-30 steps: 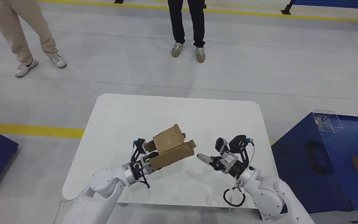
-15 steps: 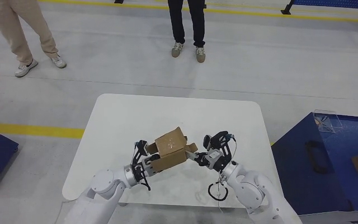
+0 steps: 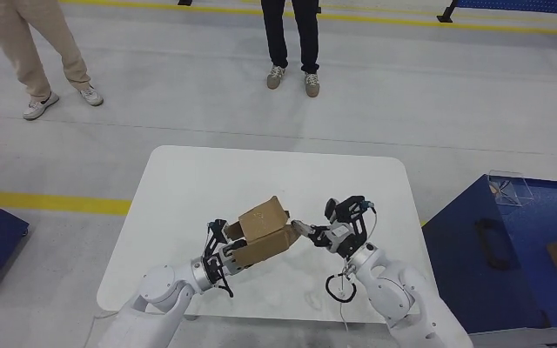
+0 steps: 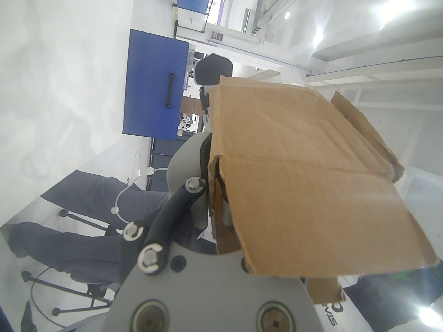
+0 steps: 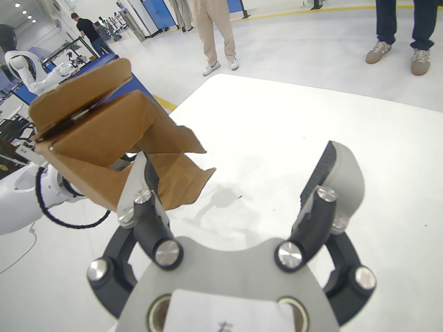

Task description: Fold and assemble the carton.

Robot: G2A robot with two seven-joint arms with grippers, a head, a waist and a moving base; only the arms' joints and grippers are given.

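Now, carton (image 3: 264, 230): brown cardboard, partly folded and tilted. It is held clear of the table (image 3: 261, 174), over the near middle of it. In the right wrist view its shadow falls on the white top beneath.
Carton, open end: this end faces the right arm and stands unclosed, with loose flaps sticking out. The upper flap (image 5: 86, 94) is angled upward. The lower flap (image 5: 180, 177) juts toward the wrist camera with a ragged edge.
Left gripper (image 3: 228, 250): clenched on the carton at the end nearest the left arm. In the left wrist view a cardboard wall runs down into the gripper, and a broad panel spreads out above it.
Right gripper (image 5: 235, 174): released, jaws spread wide, holding nothing, at the carton's open end.
Right gripper, contact: one finger (image 5: 147, 174) sits against the lower flap. Whether it is touching or just in front, I cannot tell. The other finger is out over bare table.
Layout: the grippers are at opposite ends of the carton, which lies between them.
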